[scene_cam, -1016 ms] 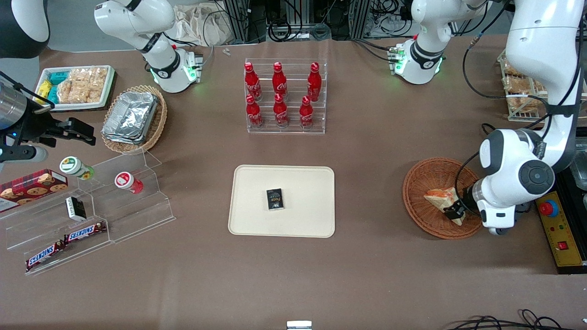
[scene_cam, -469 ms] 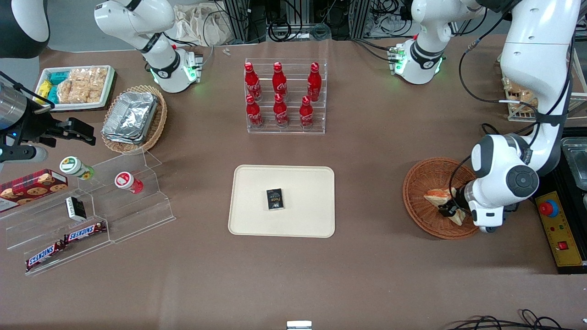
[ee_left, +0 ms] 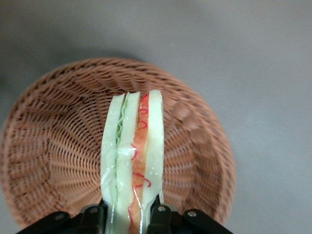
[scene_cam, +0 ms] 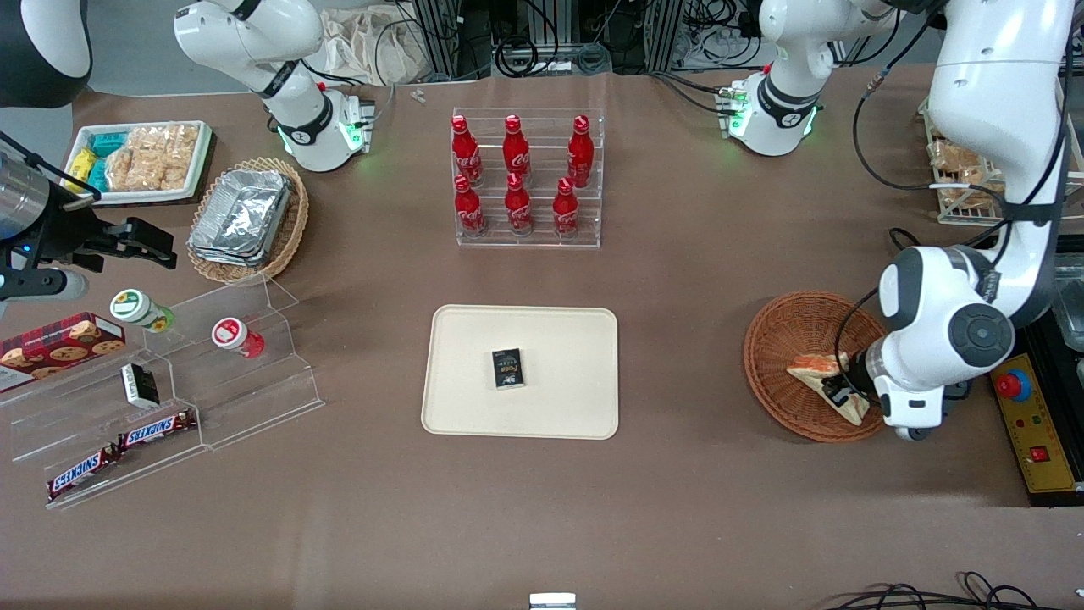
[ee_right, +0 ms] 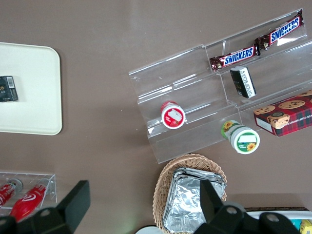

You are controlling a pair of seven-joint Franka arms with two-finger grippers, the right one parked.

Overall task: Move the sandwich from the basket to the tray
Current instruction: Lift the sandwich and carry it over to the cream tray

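the table (scene_cam: 694, 508) carries everything, and the cream tray (scene_cam: 559, 339) lies at its middle, nearer the front camera than the rack of red bottles (scene_cam: 527, 178), with only a small black box (scene_cam: 508, 368) on it. the round reddish basket (scene_cam: 788, 326) sits toward the working arm's end of the table, well apart from the tray. over the last second the left arm has shifted above the basket's edge nearest its own end, drawing in a little and then settling back, and the sandwich (scene_cam: 817, 368) has turned slightly with it, which suggests it now moves with the arm. the left arm's gripper (ee_left: 129, 214) is clamped on the sandwich, one finger (ee_left: 92, 214) on each bread face, the wedge standing on edge with its orange and green filling showing. in the wrist view the sandwich appears to hang above the basket's weave, though whether it is fully clear is hard to tell. so the grasp looks made; the lift out and the carry across to the tray are not yet done
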